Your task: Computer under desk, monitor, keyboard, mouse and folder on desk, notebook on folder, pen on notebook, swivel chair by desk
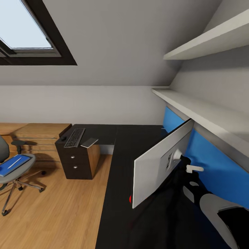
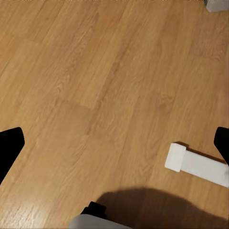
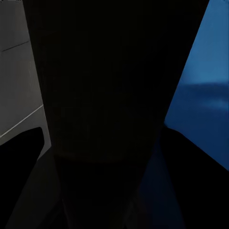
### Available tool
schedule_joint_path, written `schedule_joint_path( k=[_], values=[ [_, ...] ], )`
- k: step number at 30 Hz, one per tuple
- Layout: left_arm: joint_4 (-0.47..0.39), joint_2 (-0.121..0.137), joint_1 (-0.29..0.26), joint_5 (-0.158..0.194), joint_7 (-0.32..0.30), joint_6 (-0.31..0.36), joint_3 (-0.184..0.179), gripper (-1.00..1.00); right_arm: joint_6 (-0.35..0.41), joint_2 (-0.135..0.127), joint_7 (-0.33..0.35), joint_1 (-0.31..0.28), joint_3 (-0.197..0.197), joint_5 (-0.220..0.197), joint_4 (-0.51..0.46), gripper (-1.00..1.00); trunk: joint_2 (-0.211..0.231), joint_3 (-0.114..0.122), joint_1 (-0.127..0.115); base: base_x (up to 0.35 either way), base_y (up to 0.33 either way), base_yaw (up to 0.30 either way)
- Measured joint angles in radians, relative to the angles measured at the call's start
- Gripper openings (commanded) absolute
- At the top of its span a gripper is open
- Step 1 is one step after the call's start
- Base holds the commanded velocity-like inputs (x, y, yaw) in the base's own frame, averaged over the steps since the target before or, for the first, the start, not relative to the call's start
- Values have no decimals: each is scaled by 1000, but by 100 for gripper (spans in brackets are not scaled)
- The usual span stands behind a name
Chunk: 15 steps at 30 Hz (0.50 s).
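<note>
The monitor (image 1: 160, 164) stands tilted on the black counter (image 1: 117, 180), by the blue wall panel (image 1: 214, 162).

The right arm (image 1: 211, 204) reaches behind it; I cannot tell how its jaws stand. The left jaws are apart over the wood floor (image 2: 95, 86). The keyboard (image 1: 74, 137) lies far off on the counter. The folder (image 1: 14, 165) lies on the chair (image 1: 17, 173).

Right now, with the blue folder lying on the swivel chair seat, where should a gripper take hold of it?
Grip the folder at its long front edge, coming from the open floor side of the swivel chair. It lies flat on the seat with a pen resting on top, so a low, level pinch on that edge looks safest; the backrest and armrest block the other sides.
</note>
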Motion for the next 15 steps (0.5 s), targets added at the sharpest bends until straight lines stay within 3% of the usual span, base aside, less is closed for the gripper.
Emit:
schedule_joint_path(
  k=[6,7,15],
  values=[
    [0,0,0,0,1,0,0,100,-1,1,0,0,0,-1,0,-100,0,0,0,11,0,0],
    [0,0,0,0,0,0,0,100,-1,1,0,0,0,-1,0,100,0,0,0,1,0,0],
    [0,0,0,0,1,1,0,100,-2,1,-1,0,12,-3,1,100,0,0,0,0,0,0]
  ],
)
